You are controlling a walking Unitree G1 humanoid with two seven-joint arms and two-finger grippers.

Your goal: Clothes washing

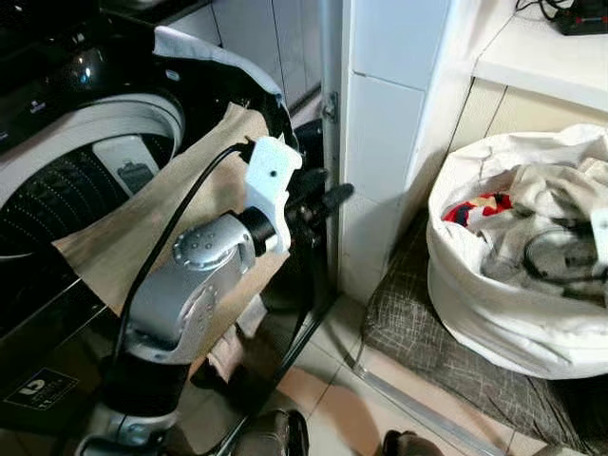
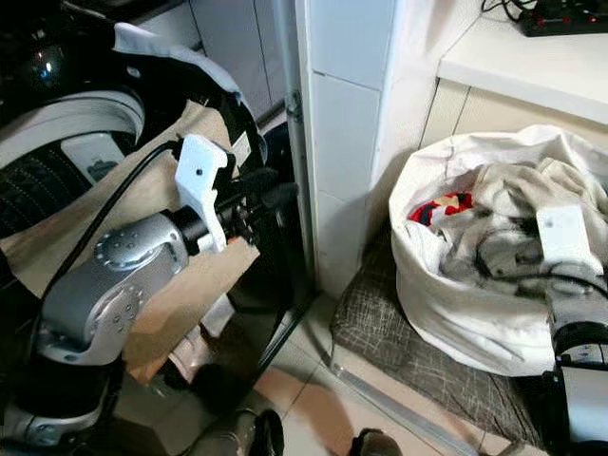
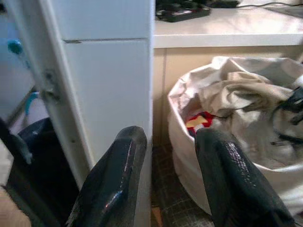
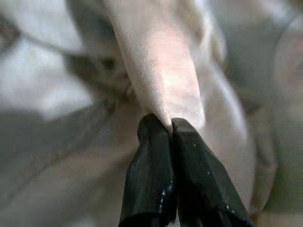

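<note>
Early stage of clothes washing. A tan cloth (image 1: 152, 223) drapes over the washing machine (image 1: 66, 161); the white fabric laundry bag (image 2: 475, 304), on a grey woven mat (image 2: 408, 351), is heaped with crumpled pale garments (image 2: 513, 228). Right claw (image 4: 170, 125) is pinched closed on a smooth cream fold. Left claw (image 3: 170, 156), fingers slightly parted and empty, hangs beside the white tiled pillar (image 1: 380, 142). Judged: most loading remains.
</note>
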